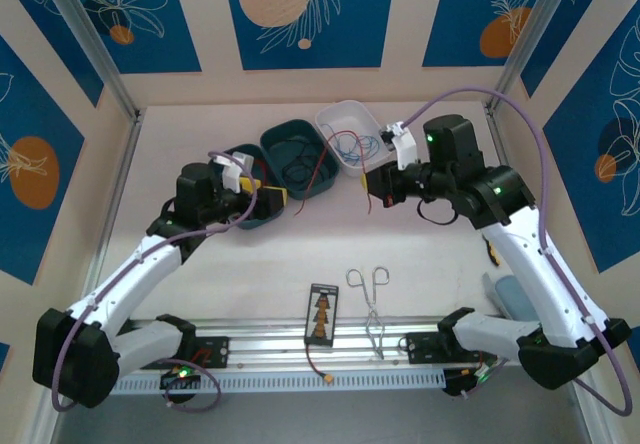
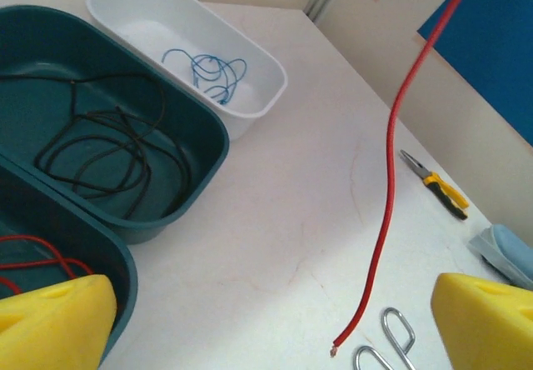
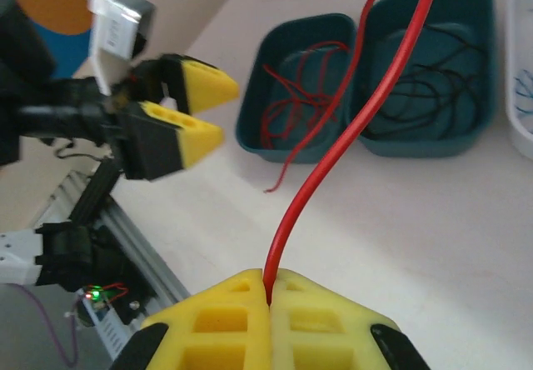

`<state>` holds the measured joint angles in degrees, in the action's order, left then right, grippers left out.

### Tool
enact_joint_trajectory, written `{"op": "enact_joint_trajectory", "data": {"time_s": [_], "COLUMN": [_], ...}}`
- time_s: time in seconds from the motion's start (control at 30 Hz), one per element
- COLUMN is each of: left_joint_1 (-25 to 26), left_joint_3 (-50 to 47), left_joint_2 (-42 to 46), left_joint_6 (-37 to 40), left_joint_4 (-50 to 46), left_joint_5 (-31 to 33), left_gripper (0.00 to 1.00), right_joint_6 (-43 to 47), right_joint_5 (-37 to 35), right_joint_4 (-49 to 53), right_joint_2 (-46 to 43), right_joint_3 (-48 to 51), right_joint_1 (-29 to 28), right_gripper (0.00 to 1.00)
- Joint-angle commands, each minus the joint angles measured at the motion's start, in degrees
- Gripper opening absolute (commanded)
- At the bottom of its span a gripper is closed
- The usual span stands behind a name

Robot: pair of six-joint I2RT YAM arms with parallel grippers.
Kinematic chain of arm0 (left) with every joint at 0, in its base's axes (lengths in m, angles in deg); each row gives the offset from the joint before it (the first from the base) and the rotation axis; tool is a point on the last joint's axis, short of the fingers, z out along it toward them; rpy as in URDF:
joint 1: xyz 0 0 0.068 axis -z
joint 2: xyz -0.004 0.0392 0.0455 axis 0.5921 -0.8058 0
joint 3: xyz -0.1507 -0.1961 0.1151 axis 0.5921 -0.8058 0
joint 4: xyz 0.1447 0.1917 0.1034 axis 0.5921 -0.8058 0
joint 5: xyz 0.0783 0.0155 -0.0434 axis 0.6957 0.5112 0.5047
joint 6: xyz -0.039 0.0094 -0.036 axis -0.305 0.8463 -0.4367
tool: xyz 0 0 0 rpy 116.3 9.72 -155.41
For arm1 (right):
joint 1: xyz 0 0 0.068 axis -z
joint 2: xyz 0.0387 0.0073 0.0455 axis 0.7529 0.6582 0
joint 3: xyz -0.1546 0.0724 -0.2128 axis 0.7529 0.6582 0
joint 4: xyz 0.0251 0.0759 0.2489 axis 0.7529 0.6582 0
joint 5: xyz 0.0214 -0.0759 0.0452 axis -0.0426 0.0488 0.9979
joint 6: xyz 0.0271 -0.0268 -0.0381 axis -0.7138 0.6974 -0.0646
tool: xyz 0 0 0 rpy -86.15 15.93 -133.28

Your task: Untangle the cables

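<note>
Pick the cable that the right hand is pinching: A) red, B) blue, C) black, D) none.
A: the right hand is shut on the red cable, which rises out of its grip.

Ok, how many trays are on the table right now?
3: the left teal tray holds red cable, the middle teal tray holds black cable, the white tray on the right holds blue cable. None seems hidden.

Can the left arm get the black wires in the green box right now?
Probably yes. The left gripper is open and empty, close to the middle teal tray, where the black cables lie uncovered. The red cable held by the right gripper hangs in front of the left gripper.
</note>
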<state>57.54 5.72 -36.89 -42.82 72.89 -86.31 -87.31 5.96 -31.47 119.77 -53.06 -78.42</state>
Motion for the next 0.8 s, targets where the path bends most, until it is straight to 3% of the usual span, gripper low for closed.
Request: {"op": "enact_joint_trajectory", "data": {"time_s": [0.0, 0.27, 0.5, 0.63, 0.73, 0.77], "left_joint_1": [0.19, 1.85, 2.5, 2.48, 2.5, 2.5], "left_joint_3": [-4.27, -11.1, -12.46, -13.16, -13.63, -13.71], "left_joint_2": [-0.16, -2.2, -3.92, -4.58, -4.38, -4.09], "left_joint_6": [-2.06, -5.91, -6.41, -6.99, -7.68, -7.84], "left_joint_4": [7.92, 20.4, 22.36, 22.99, 23.22, 23.1], "left_joint_5": [-4.67, -8.56, -5.07, -2.34, -0.78, -0.33], "left_gripper": [0.91, 0.82, 0.73, 0.58, 0.28, 0.23], "right_joint_6": [-0.24, -0.36, -0.85, -0.84, -1.06, -1.31], "right_joint_5": [7.14, 8.0, 8.87, 9.93, 9.56, 9.14], "right_joint_4": [-4.86, -7.42, -8.75, -9.19, -9.58, -9.84], "right_joint_2": [1.79, 6.6, 9.9, 11.83, 13.07, 13.57], "right_joint_3": [-1.67, -4.72, -6.95, -8.4, -8.88, -8.83], "right_joint_1": [-1.43, -5.41, -7.62, -8.57, -9.01, -9.0], "right_gripper": [0.0, 0.0, 0.0, 0.0, 0.0, 0.0]}}
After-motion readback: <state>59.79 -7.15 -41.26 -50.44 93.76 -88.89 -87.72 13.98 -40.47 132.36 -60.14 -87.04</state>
